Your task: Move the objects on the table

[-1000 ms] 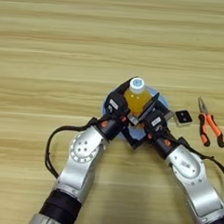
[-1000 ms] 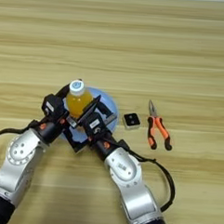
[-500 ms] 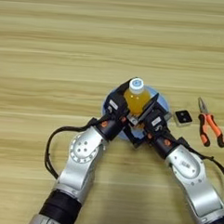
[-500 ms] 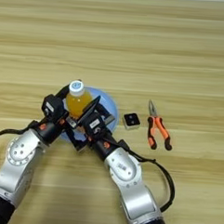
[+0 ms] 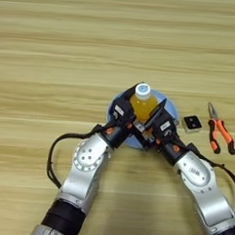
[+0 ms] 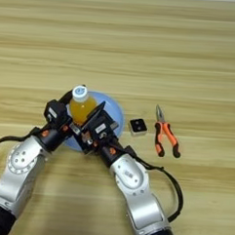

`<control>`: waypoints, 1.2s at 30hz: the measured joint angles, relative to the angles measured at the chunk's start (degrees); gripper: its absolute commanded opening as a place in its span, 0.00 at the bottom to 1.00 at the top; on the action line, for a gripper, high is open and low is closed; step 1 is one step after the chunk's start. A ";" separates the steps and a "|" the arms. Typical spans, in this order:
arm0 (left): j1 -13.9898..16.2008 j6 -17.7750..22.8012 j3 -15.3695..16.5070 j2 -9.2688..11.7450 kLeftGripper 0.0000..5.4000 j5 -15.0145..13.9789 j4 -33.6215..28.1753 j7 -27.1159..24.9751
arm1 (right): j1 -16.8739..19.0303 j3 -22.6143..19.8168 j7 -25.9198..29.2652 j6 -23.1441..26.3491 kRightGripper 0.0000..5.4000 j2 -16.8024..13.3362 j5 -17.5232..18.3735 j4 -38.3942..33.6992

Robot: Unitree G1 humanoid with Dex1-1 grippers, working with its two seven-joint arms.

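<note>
A small bottle (image 5: 143,105) of orange liquid with a white cap is held upright above the round light-blue plate (image 5: 170,108) near the middle of the table (image 5: 69,48). My left gripper (image 5: 123,110) presses in against the bottle's left side, and my right gripper (image 5: 156,119) is against its right side, so the two meet over the plate's near half. A tiny black-and-white square piece (image 5: 191,124) lies just right of the plate. Orange-handled pliers (image 5: 219,132) lie further right. No blue block shows.
Both forearms (image 5: 88,159) (image 5: 200,180) come in from the near edge and form a V in front of the plate, with black cables looping beside them. Bare wood stretches across the far half and the left side of the table.
</note>
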 measured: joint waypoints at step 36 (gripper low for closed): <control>-0.01 -0.32 2.61 0.14 1.00 -4.95 -4.18 -2.75 | -1.68 -6.31 -3.83 0.24 0.64 2.17 2.37 2.56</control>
